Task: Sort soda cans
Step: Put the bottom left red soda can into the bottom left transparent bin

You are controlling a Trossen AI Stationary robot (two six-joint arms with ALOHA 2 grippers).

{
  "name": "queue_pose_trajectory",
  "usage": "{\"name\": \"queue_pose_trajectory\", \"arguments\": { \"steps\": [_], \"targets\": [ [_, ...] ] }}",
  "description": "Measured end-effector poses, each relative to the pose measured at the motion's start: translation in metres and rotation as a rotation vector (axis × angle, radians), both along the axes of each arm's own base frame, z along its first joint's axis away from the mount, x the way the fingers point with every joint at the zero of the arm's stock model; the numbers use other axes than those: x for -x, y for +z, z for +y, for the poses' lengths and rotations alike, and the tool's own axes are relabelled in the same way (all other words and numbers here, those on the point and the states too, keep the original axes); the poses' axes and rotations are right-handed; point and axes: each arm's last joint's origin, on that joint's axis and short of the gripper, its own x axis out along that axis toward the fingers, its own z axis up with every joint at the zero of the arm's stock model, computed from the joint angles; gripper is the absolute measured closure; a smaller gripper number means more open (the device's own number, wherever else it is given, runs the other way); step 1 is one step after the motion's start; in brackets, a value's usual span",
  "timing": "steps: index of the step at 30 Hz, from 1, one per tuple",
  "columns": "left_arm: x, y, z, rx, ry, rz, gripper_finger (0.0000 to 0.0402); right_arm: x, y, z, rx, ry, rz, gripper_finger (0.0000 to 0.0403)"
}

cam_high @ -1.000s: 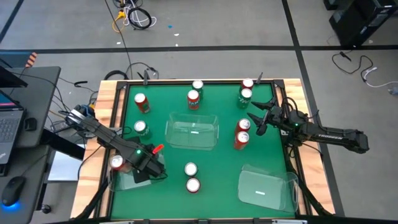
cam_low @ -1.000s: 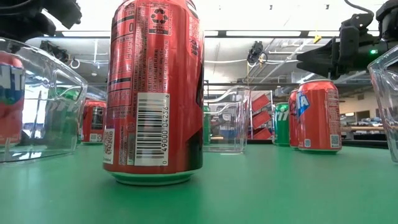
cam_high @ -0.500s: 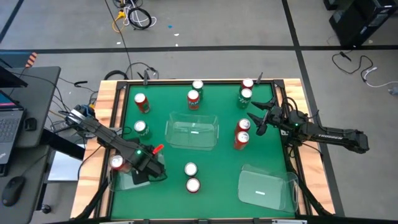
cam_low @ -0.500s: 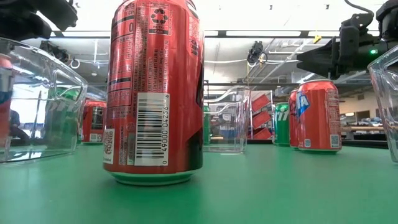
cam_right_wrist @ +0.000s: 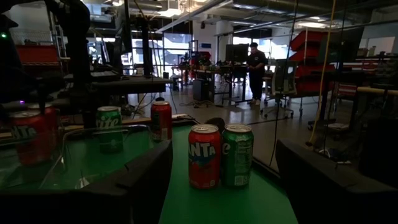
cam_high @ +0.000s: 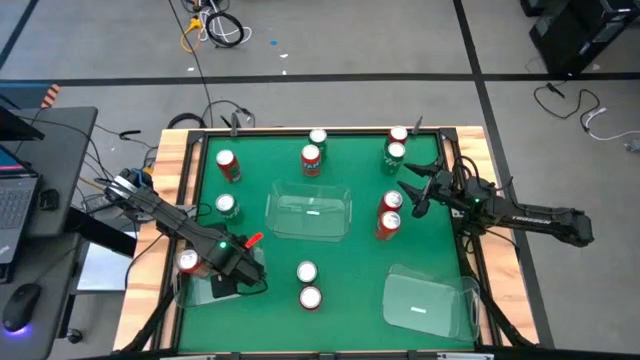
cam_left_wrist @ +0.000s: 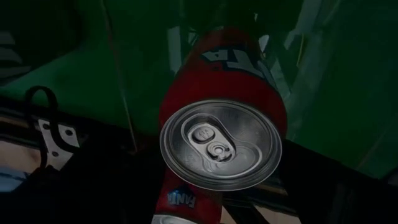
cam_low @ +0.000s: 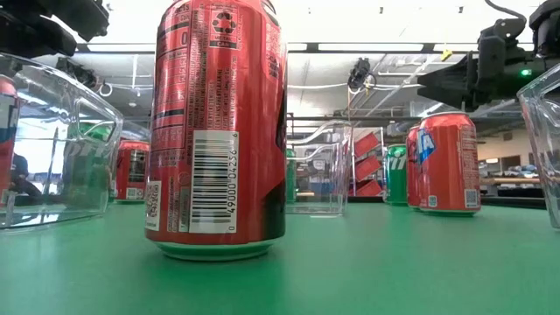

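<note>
Left pincer (cam_high: 228,283), part open, is holding a red aluminium soda can (cam_left_wrist: 221,127) between its fingers inside the clear plastic bin (cam_high: 190,290) at the desk's near-left corner.

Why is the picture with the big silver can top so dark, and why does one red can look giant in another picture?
Left wrist view: the camera peers down into a shadowed bin, so only the red can with its silver top catches light. Low view: another red can stands right by the lens, so it fills the frame, and the ceiling lights behind glare brightly. High view: evenly lit.
</note>
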Motion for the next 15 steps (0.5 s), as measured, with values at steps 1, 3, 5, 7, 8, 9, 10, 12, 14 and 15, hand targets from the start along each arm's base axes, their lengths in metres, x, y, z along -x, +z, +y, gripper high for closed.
{"name": "queue_pose_trajectory", "arguments": {
  "steps": [1, 3, 5, 7, 8, 9, 10, 12, 14, 15],
  "targets": [
    [0.0, 0.0, 0.0, -0.001, 0.0, 0.0, 0.0102, 0.0, 0.0, 0.0, 0.0, 0.0, 0.0, 0.0131],
    [0.0, 0.0, 0.0001, -0.006, 0.019, -0.001, 0.0102, 0.0, 0.0001, 0.0, 0.0, 0.0, 0.0, 0.0131],
    [-0.0001, 0.0, 0.0001, -0.013, 0.034, -0.004, 0.0102, 0.0, 0.0, 0.0, 0.0, 0.0, 0.0, 0.0131],
    [-0.0001, 0.0, 0.0002, -0.019, 0.045, -0.006, 0.0102, 0.0, 0.0001, 0.0, 0.0, 0.0, 0.0, 0.0131],
    [-0.0002, 0.0, 0.0002, -0.019, 0.045, -0.007, 0.0103, 0.0, 0.0001, 0.0, 0.0, 0.0, 0.0, 0.0131],
    [-0.0003, 0.0, 0.0001, -0.017, 0.045, -0.009, 0.0103, 0.0, 0.0, 0.0, 0.0, 0.0, 0.0, 0.0131],
    [-0.0005, -0.0001, 0.0, -0.016, 0.045, -0.011, 0.0103, 0.0, 0.0, 0.0, 0.0, 0.0, 0.0, 0.0131],
    [-0.0008, -0.0001, -0.0002, -0.014, 0.044, -0.016, 0.0102, 0.0, 0.0, 0.0, 0.0, 0.0, 0.0, 0.0131],
    [-0.0009, -0.0001, -0.0002, -0.014, 0.044, -0.016, 0.0101, 0.0, 0.0001, 0.0, 0.0, 0.0, 0.0, 0.0131],
    [-0.0009, -0.0001, -0.0002, -0.014, 0.044, -0.016, 0.0101, 0.0, 0.0, 0.0, 0.0, 0.0, 0.0, 0.0131]
  ]
}}
